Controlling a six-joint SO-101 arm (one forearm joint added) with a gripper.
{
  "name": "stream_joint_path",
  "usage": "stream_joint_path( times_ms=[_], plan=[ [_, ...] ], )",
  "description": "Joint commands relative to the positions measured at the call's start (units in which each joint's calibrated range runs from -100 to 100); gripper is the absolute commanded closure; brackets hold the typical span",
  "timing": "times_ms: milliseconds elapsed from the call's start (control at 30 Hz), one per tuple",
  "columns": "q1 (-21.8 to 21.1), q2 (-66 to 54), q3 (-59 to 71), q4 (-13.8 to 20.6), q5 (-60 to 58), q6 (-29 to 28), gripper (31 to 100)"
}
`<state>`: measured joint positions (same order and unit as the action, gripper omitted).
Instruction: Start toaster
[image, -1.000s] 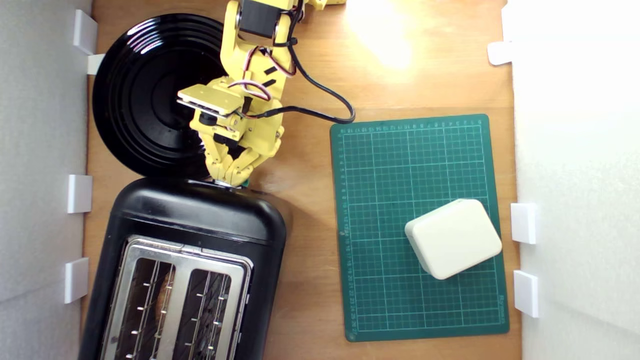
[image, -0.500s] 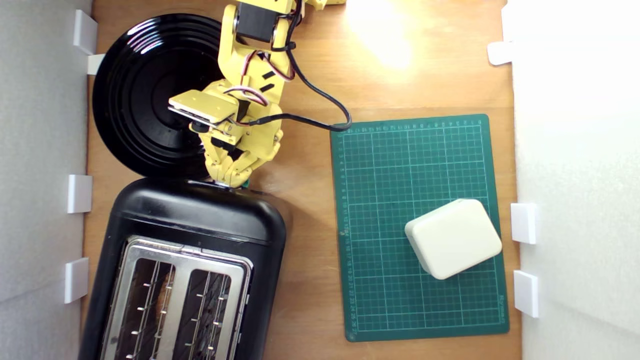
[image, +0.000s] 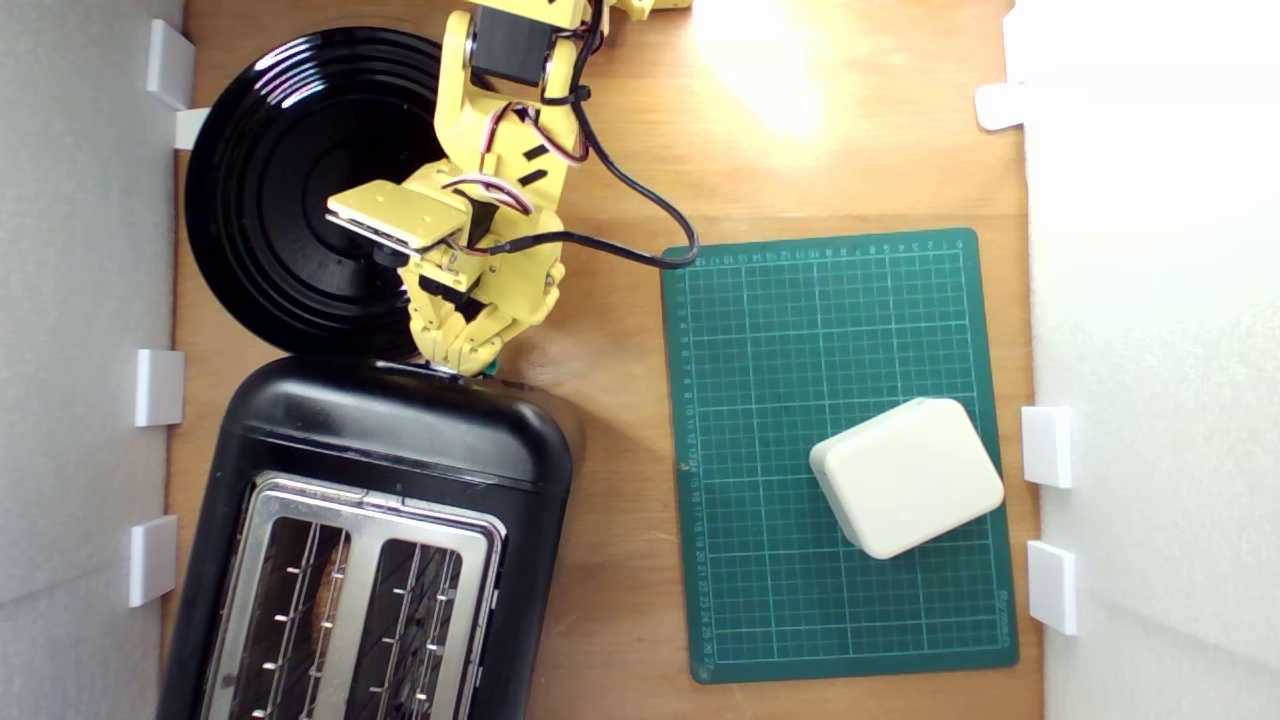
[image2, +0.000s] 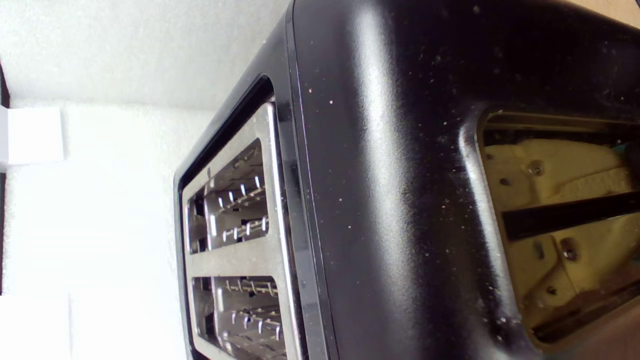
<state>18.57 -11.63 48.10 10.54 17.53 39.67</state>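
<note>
The glossy black toaster (image: 400, 430) stands at the exterior view's lower left, its silver top plate (image: 365, 520) and two slots facing up. My yellow gripper (image: 460, 362) points down at the toaster's near end face, fingers drawn together and shut, tips touching the upper edge of that face. A speck of the teal-green lever (image: 491, 371) peeks out just beside the tips, on the exterior view's right. The wrist view is filled by the toaster's black side (image2: 390, 175) and slots (image2: 235, 215). A recessed end panel (image2: 550, 200) mirrors yellow gripper parts.
A round black plate (image: 280, 190) lies behind the toaster, partly under the arm. On the exterior view's right, a green cutting mat (image: 800, 400) carries a white rounded box (image: 905, 475). White foam walls (image: 80, 300) with white brackets (image: 158, 386) fence both sides. A black cable (image: 640, 190) loops off the arm.
The wrist and its camera block have swung slightly towards the exterior view's left and the cable loop has shifted. The fingertips have stayed at the toaster's end by the lever.
</note>
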Motion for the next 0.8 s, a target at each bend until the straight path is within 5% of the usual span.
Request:
stream_joint_path(
  times_ms=[0, 767],
  plan=[
    [0.6, 1.3, -4.0, -0.9, 6.2, -0.3, 98.9],
    [-2.1, -5.4, -12.5, -0.9, 13.6, -0.7, 98.9]
  ],
)
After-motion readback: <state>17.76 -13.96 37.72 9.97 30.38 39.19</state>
